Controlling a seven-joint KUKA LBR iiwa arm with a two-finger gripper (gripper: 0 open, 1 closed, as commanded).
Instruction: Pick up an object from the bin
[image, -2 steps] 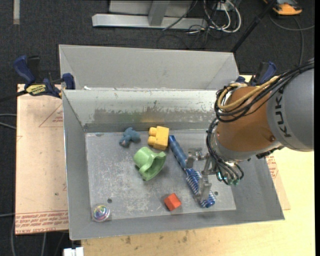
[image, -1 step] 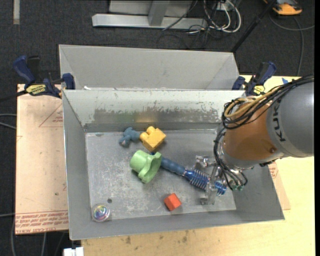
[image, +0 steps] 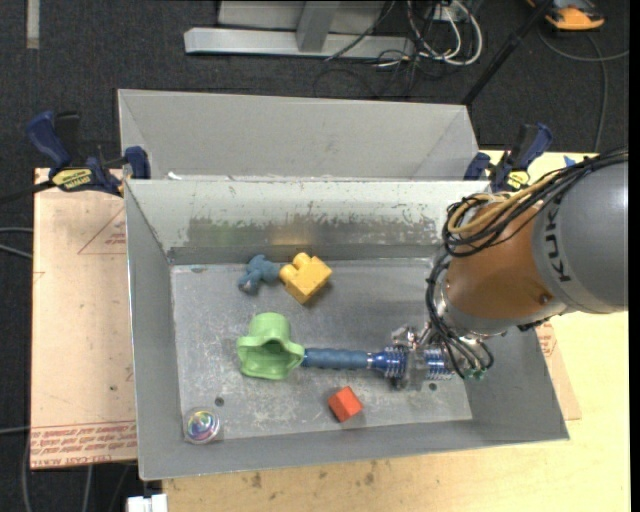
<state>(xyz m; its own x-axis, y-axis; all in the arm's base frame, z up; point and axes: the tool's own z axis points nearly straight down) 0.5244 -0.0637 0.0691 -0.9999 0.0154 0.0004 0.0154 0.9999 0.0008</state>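
A green scoop-shaped toy (image: 268, 347) with a long blue handle (image: 340, 357) lies in the middle of the bin, handle pointing right. My gripper (image: 401, 364) is low in the bin, right at the end of that handle. A small red cube (image: 345, 404) lies just below and left of the gripper, near the front wall.
A yellow block (image: 305, 276) and a small blue piece (image: 257, 272) lie near the back wall. A shiny little ball (image: 201, 426) sits in the front left corner. The arm with its orange cover and cables hangs over the bin's right side.
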